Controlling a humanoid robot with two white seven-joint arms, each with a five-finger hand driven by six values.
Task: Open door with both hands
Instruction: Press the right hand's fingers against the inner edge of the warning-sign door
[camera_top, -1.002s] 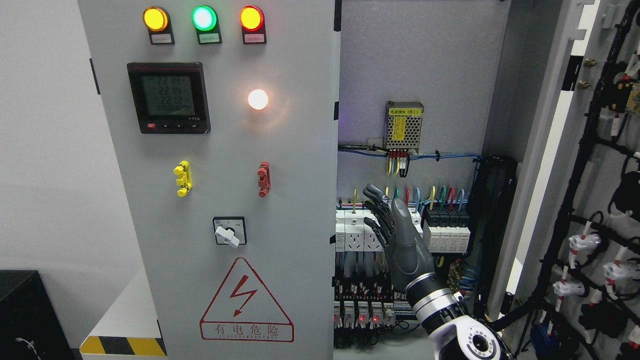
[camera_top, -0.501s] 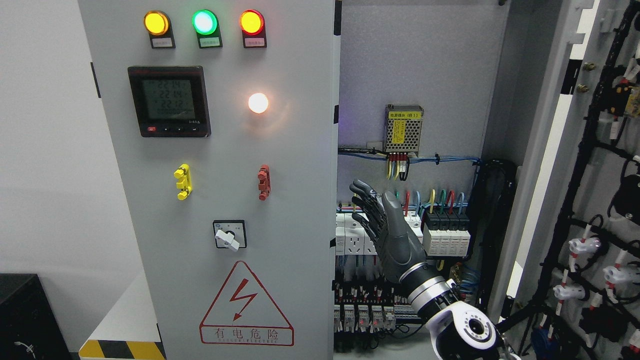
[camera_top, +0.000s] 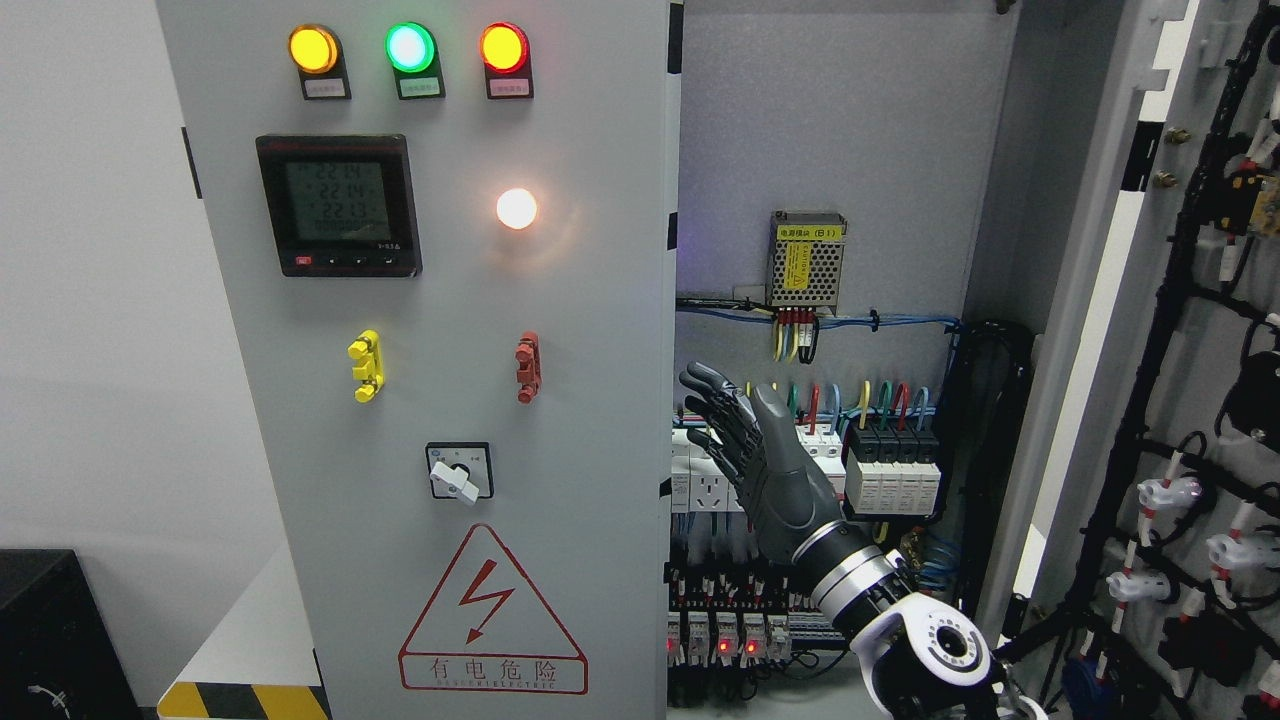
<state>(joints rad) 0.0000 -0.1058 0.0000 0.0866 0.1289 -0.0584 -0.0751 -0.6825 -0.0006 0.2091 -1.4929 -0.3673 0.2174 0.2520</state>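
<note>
1. A grey metal cabinet door (camera_top: 440, 400), tall and narrow with its long axis running vertically, stands shut on the left half of the electrical cabinet, its face turned squarely toward the camera.
2. That closed door carries three round lamps in amber, green and red (camera_top: 410, 47) across the top, a black digital meter (camera_top: 338, 205), a glowing white lamp (camera_top: 516, 208), a yellow latch handle (camera_top: 366, 366), a red latch handle (camera_top: 528, 367), a white rotary switch (camera_top: 459, 471) and a red triangular electric-hazard sign (camera_top: 492, 610).
3. The grey right-hand cabinet door (camera_top: 1150, 300) stands swung wide open at the picture's right, its inner face toward the camera and hung with black cable looms (camera_top: 1170, 330) and white connectors.
4. The robot's dark grey right hand (camera_top: 755, 455) rises from the lower right on a silver-and-white wrist, fingers (camera_top: 710, 400) extended and spread, gripping nothing.
5. The hand hovers in the open compartment, fingertips aimed up and to the left, near the closed door's free edge; contact cannot be judged.
6. Behind it sit white breakers and sockets (camera_top: 705, 480), coloured wires, and a perforated power supply with a yellow label (camera_top: 806, 255).
</note>
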